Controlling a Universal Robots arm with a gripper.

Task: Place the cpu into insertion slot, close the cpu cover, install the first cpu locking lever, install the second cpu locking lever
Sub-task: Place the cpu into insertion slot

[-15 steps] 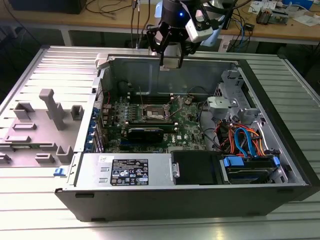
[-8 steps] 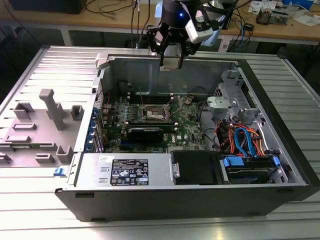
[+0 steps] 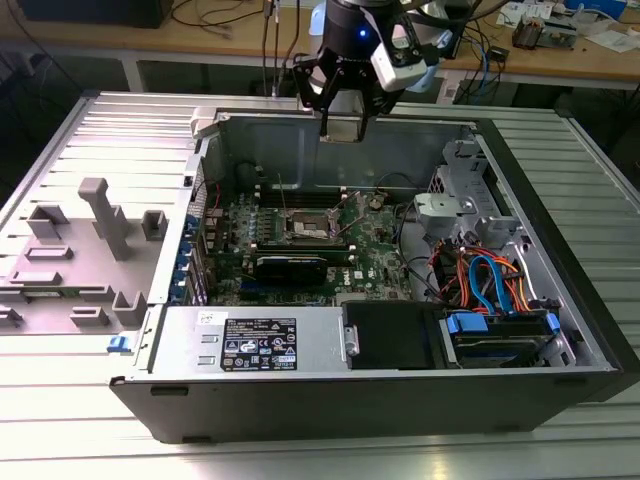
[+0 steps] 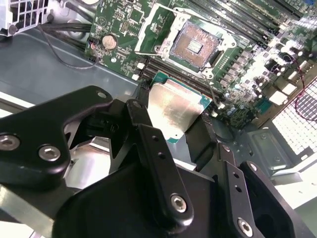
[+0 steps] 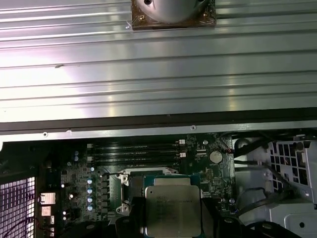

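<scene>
You have the cpu [image 4: 178, 106] clamped by its opposite edges between the two black fingers [image 4: 143, 124] of the gripper [image 4: 173, 118]. Its silver-grey top faces the second wrist camera, and a green rim shows along its sides. In the exterior view the gripper [image 3: 343, 118] hangs high over the far wall of the computer case [image 3: 330, 410], well above the motherboard [image 3: 375, 262], so the chip touches nothing.

The insertion slot [image 4: 192, 43] lies open with its dark centre bare. It sits near the middle of the motherboard, just beside the long memory slots [image 4: 247, 22]. In the exterior view you find it [image 3: 305, 232] toward the case's far wall.

The step in hand looks like the carry to the socket, with all of the seating left to do. To do it well:

- Bring the chip over the socket while you are high, and come down only once it is centred.
- Turn the wrist until the chip's edges run parallel to the socket's grey rim.
- Keep the chip flat, because a tilted corner would likely catch the rim or the contacts.
- Check the chip's orientation against the socket; I cannot tell it from here.
- Lower straight and slowly, with no sideways slide.
- Part the fingers only when the chip rests level inside the rim.
- Keep the fingers off the memory slots.
</scene>
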